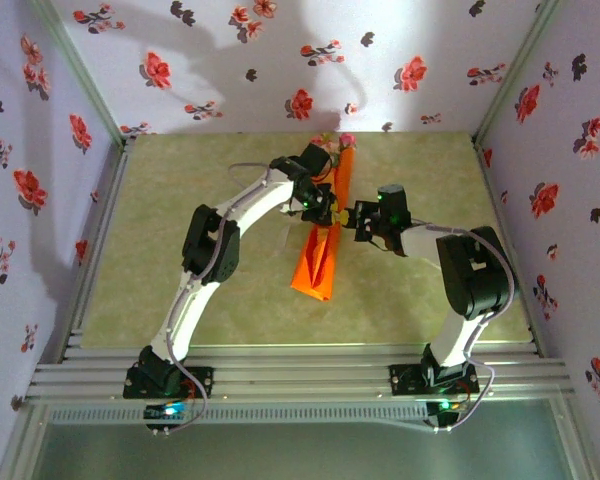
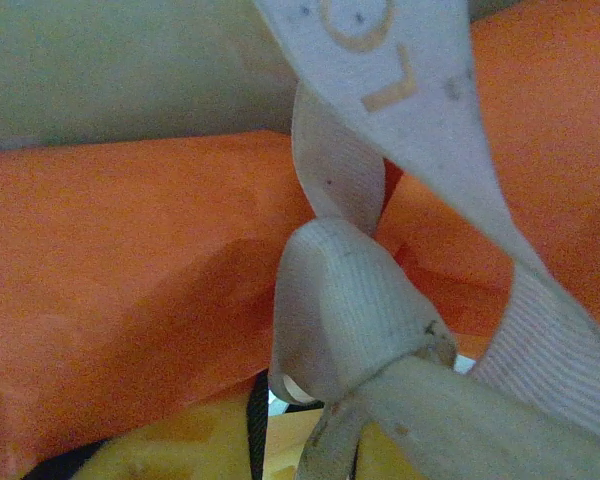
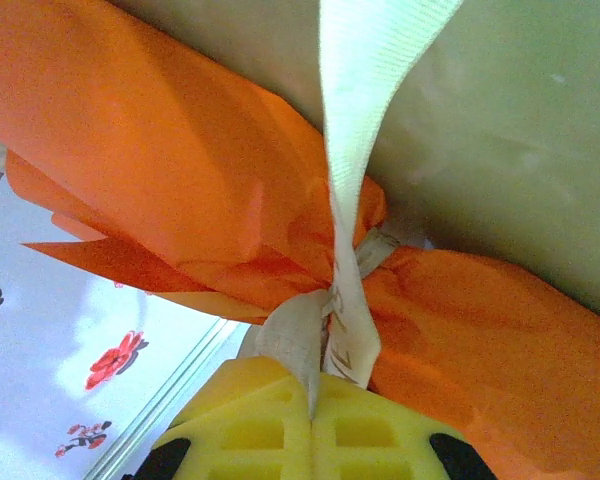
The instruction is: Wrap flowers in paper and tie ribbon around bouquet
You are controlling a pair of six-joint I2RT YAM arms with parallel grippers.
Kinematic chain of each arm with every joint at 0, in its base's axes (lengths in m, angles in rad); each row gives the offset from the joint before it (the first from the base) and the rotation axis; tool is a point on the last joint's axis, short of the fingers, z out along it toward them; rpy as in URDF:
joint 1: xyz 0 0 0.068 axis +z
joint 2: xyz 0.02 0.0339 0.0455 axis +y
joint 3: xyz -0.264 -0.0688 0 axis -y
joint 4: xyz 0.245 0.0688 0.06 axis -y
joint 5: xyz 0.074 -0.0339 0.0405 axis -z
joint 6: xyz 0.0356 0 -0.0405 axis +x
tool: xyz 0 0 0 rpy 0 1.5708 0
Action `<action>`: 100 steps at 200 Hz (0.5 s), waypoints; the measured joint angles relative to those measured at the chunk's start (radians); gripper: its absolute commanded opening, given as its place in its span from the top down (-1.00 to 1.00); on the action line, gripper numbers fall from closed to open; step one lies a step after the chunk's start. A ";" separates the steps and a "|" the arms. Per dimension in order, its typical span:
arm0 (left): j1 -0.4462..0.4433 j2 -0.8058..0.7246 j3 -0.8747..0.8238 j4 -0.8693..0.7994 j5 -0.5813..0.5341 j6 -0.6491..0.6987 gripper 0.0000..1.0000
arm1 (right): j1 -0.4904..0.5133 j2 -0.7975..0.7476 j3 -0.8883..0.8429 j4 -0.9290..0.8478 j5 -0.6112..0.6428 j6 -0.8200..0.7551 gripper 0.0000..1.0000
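R pincer (image 3: 313, 388) – yellow fingers (image 3: 250, 425) pressed tight together, ribbon (image 3: 352, 120) nipped btwn them. From the tips the strip runs straight up & away across the cinched waist of the paper (image 3: 160, 150), which sits just beyond the fingertips. A 2nd bit of ribbon bunches at the tie, right at the tips, beside the taut strand.

L pincer (image 1: 327, 207) – close up vs. the bouquet (image 1: 323, 262), opposite the R pincer w/ the ribbon tie btwn them. Its wrist cam has twisted ribbon loops directly ahead of it, orange paper behind. Its jaws stand partly open & don't hold the strip.

Bouquet lies on the table (image 1: 180, 260). Flowers (image 1: 336, 140) are at its far end, beyond both pincers; the other end points back toward the arm bases.
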 measured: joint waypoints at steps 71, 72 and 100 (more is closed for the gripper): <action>0.011 0.000 -0.001 0.016 -0.032 0.005 0.76 | 0.000 0.000 -0.010 0.007 -0.008 0.000 1.00; 0.012 0.000 -0.001 0.016 -0.032 0.006 0.76 | 0.000 0.000 -0.010 0.007 -0.008 0.000 1.00; 0.014 0.000 -0.010 0.038 -0.034 0.006 0.86 | 0.000 0.000 -0.015 0.014 -0.011 0.000 1.00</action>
